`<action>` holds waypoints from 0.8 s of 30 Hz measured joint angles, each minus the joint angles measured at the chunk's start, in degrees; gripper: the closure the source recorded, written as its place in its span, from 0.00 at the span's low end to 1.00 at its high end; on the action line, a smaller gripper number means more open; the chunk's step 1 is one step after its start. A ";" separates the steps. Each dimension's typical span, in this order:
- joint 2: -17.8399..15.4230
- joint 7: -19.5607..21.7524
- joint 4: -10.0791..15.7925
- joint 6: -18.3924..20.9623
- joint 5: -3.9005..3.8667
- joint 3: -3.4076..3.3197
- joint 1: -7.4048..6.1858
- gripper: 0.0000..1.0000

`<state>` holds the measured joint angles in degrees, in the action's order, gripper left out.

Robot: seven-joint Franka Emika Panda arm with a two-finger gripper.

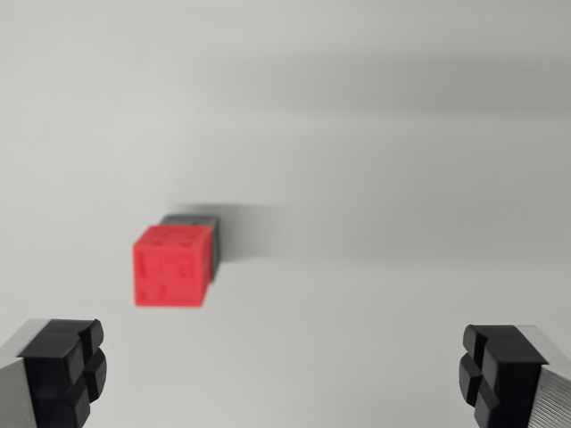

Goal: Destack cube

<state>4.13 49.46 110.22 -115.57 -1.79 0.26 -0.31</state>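
Wrist view: blurred red cube (172, 266) (atop grey).

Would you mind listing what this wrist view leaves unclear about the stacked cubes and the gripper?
- Lower grey cube: mostly hidden beneath the red cube; only a sliver shows.
- Red cube's embossed markings: too blurred to read.
- Gripper: its fingers are cut off by the bottom edge; arm unseen.

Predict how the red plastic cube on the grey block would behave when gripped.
The red plastic cube looks rigid, so probably won't deform. Its flat sides suggest sliding, not rolling. Perched on the grey block, a sideways nudge might topple it.
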 joint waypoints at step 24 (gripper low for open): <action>0.00 0.22 1.15 -0.86 0.00 0.00 -0.22 0.00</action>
<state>4.13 49.68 111.36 -116.43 -1.79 0.26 -0.53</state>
